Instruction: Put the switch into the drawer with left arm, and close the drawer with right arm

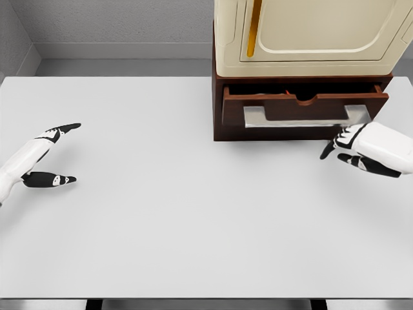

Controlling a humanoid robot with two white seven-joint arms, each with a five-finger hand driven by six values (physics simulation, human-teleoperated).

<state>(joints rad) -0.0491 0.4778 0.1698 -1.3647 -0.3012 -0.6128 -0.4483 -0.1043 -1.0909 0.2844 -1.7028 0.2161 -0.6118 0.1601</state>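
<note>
While the white table lies bare in front of the robot, both hands hover low over it at opposite sides. The left hand sits at the far left edge, its dark fingers stretched out and spread apart, thumb below — loose, gripping nothing. The right hand comes in from the right edge, just in front of the drawer, its fingers pointing left and slightly curled, holding nothing and apparently not touching the drawer front.

That drawer is set in a dark brown wooden cabinet at the back of the table, right of the middle, and it stands pulled partly out. A cream-coloured appliance with a yellow-orange handle rests on top of the cabinet. Just behind the drawer's front lip a thin sliver of red shows — too small to say for sure whether it is the switch, which I cannot see anywhere on the tabletop.
</note>
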